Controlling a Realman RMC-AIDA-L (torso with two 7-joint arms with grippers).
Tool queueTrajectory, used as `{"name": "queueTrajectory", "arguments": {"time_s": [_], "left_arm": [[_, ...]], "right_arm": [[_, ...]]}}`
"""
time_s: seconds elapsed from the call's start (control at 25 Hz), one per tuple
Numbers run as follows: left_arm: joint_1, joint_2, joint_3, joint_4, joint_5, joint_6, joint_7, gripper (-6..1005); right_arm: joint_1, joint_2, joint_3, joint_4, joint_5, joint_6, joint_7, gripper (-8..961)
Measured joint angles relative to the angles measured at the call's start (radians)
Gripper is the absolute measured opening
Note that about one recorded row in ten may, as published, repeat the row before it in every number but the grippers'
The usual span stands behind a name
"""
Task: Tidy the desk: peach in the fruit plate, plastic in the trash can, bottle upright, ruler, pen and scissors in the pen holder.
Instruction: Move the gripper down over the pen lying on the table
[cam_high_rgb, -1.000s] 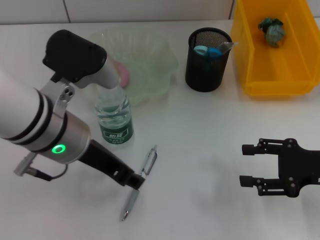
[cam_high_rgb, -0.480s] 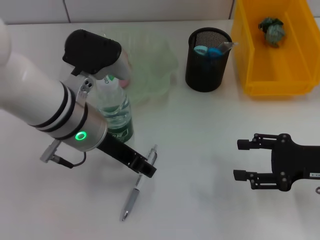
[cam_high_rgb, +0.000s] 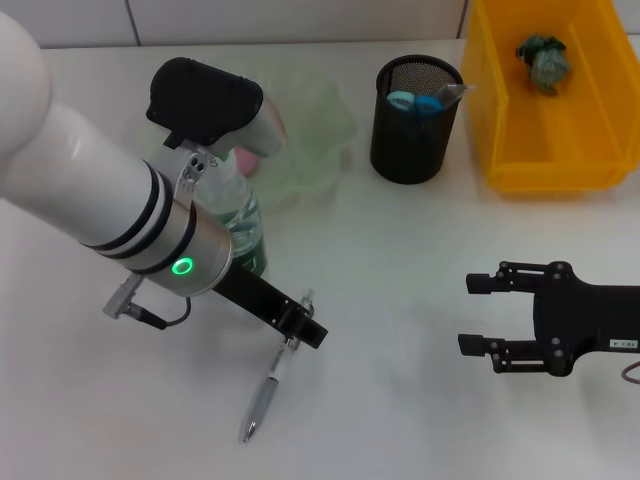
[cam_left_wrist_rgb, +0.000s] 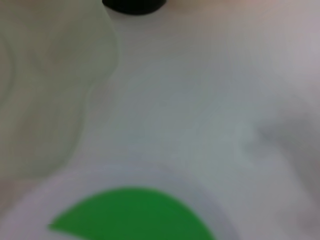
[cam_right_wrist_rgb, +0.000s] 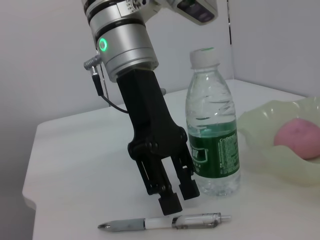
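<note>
White table (cam_high_rgb: 400, 260) is carrying one leftover: the pen (cam_high_rgb: 276, 372) is lying near the front edge. Left tool (cam_right_wrist_rgb: 174, 197), narrowly parted, is poising over it; right tool (cam_high_rgb: 478, 314) is idling wide.

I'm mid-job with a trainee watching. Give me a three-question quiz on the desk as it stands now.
1. True or false: the bottle stands upright.
2. Where is the plastic? A) fruit plate B) trash can C) desk
3. Fill in: the left end effector is poised above the ____, which lies on the desk.

Key:
1. True.
2. B.
3. pen. The right end effector waits open, away from it; the pen holder already contains blue-handled items.
</note>
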Motion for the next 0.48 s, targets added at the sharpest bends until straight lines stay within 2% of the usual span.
{"name": "queueTrajectory", "arguments": {"time_s": [0.48], "left_arm": [[-0.026,0.0,0.061,-0.042,0.011,-0.042,0.0,577]], "right_arm": [[0.01,0.0,0.0,0.002,0.0,-0.006,0.0,734]]}}
